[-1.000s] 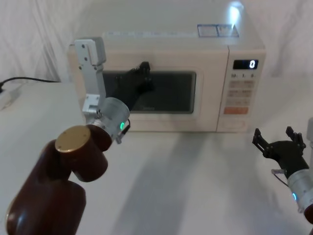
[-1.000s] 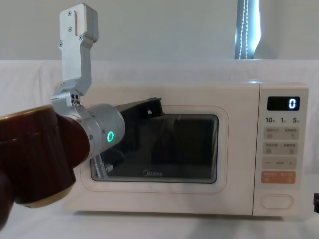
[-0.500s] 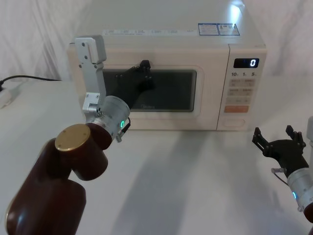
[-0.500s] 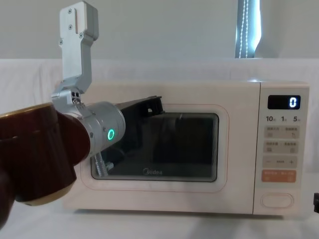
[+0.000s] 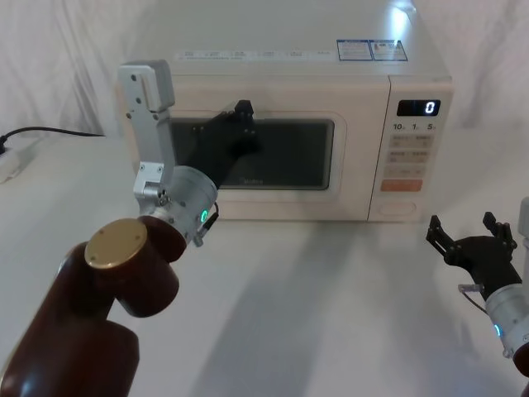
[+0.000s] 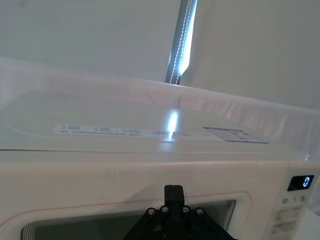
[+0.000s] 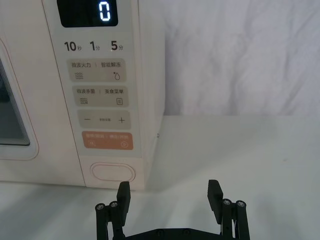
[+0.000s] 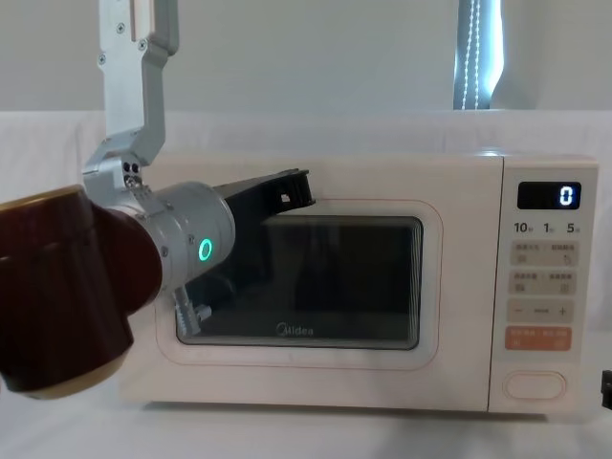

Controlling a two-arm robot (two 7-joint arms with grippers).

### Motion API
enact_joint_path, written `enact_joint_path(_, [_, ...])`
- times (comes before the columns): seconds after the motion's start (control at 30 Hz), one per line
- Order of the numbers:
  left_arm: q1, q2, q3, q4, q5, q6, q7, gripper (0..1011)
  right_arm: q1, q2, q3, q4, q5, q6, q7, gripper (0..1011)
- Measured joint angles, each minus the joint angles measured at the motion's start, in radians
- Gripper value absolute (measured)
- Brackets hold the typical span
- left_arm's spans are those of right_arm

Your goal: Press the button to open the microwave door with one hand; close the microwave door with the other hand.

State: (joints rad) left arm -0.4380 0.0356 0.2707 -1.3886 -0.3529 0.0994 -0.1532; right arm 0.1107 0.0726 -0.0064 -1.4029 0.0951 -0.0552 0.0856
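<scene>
the door point(image 5: 252, 157) is rigid and hinged — push its flat face. left gripper point(image 5: 242, 113) sits there, fingers shut; right gripper point(image 7: 168, 196) spread apart.

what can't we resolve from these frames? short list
- Left end effector contact with the microwave door: head view shows it in front of the glass's top edge, black on dark; touching or clear, cannot tell.
- Door's left part: chest view, hidden behind the left arm.
- Labels on the small keys: too small in head and chest views.
- Right end effector: wrist view cuts off its base; open, short of the button.
</scene>
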Motion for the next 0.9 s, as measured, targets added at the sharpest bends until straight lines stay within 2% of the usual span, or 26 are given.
enact_joint_path(0.23, [0.041,0.012,0.002,-0.05,0.007,0.006,0.006,13,0.0,0.0,0.0,0.0,0.0,0.0,0.0,1002])
enact_joint_path(0.33, [0.062,0.022,0.001,-0.075,0.014,0.005,0.011,106,0.0,0.0,0.0,0.0,0.0,0.0,0.0,1002])
enact_joint_path(0.4, [0.067,0.024,0.001,-0.08,0.017,0.004,0.014,125,0.0,0.0,0.0,0.0,0.0,0.0,0.0,1002])
enact_joint_path(0.63, [0.123,0.062,-0.017,-0.132,0.055,0.001,0.032,366,0.0,0.0,0.0,0.0,0.0,0.0,0.0,1002])
enact_joint_path(0.7, [0.137,0.07,-0.024,-0.141,0.062,0.001,0.035,399,0.0,0.0,0.0,0.0,0.0,0.0,0.0,1002])
enact_joint_path(0.73, [0.151,0.08,-0.032,-0.15,0.069,0.0,0.036,468,0.0,0.0,0.0,0.0,0.0,0.0,0.0,1002])
enact_joint_path(0.8, [0.167,0.089,-0.04,-0.158,0.074,-0.002,0.038,508,0.0,0.0,0.0,0.0,0.0,0.0,0.0,1002])
enact_joint_path(0.9, [0.203,0.108,-0.065,-0.171,0.084,-0.005,0.04,632,0.0,0.0,0.0,0.0,0.0,0.0,0.0,1002])
